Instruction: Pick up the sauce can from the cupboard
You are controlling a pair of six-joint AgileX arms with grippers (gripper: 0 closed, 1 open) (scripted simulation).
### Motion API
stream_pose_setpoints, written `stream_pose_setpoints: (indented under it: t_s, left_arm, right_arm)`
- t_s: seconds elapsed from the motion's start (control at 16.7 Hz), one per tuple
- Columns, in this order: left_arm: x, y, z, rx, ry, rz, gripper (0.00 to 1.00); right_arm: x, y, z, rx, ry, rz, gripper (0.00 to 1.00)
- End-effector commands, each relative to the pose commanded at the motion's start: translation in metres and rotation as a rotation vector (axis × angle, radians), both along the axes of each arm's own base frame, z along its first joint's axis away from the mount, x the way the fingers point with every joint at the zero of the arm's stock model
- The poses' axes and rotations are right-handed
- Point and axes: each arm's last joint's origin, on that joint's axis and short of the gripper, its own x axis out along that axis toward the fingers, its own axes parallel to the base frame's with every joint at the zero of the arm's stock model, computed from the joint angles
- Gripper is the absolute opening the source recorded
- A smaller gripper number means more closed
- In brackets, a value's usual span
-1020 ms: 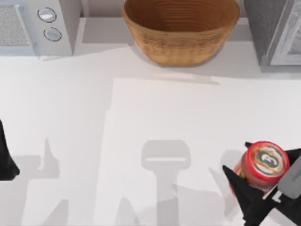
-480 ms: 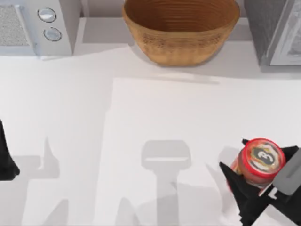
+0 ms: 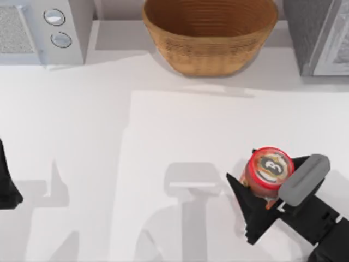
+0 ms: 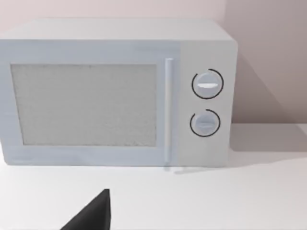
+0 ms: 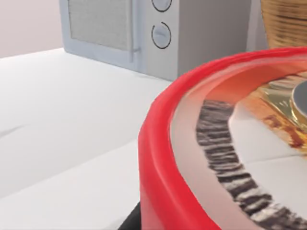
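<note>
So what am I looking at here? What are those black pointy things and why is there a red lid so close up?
These are pictures from a pretend, computer-drawn robot with two arms at a white table. One camera looks down from above; each arm also carries a camera on its wrist. The black pointy things are pincers. The right pincer is shut on the sauce can, a small can with a red lid, so its wrist camera sees that lid very close. The left pincer waits at the table's left edge, and its camera faces the microwave. At the back stands a woven basket.
</note>
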Motion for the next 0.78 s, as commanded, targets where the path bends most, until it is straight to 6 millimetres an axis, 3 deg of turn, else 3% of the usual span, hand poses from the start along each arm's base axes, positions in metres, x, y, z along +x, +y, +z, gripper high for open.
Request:
stream_pose_setpoints:
  t_s: [0.18, 0.78]
  left_arm:
    - [0.0000, 0.0000, 0.0000, 0.000, 0.000, 0.000, 1.00]
    - [0.0000, 0.0000, 0.0000, 0.000, 0.000, 0.000, 1.00]
  right_arm:
    - [0.0000, 0.0000, 0.0000, 0.000, 0.000, 0.000, 0.00]
    - [0.0000, 0.0000, 0.0000, 0.000, 0.000, 0.000, 0.75]
